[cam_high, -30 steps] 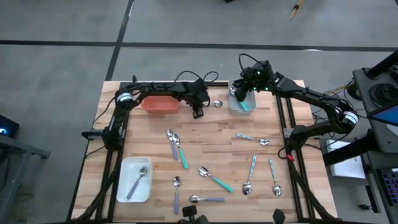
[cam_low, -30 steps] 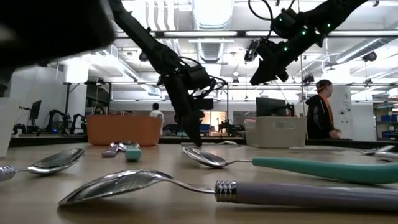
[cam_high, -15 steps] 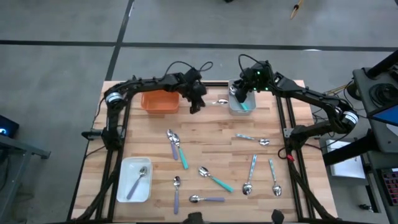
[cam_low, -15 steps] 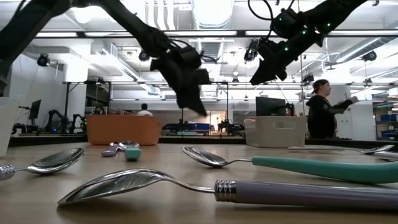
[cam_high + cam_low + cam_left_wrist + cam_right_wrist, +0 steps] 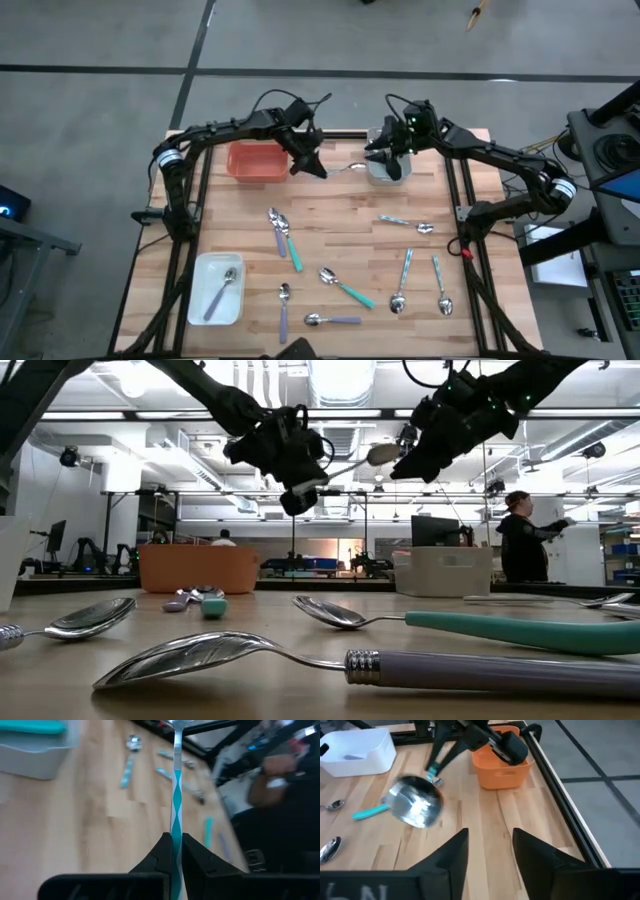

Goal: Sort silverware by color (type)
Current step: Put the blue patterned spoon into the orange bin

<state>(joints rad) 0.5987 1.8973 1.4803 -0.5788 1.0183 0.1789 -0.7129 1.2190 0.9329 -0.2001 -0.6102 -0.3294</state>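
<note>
Left gripper [image 5: 311,165]: clenched on the handle of a teal-and-white patterned spoon [image 5: 343,167], now raised off the table [image 5: 330,215] between orange tray [image 5: 256,161] and grey tray [image 5: 388,172]; a second ago low beside that spoon.

Right gripper [image 5: 385,152]: fingers spread, empty, shifted toward the spoon bowl; handover likely.

Remaining spoons scattered; sorting early.

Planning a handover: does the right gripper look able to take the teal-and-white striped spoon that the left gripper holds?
Probably yes. The right gripper is open, beside the striped spoon's bowl, which juts free from the left gripper with nothing between.
</note>
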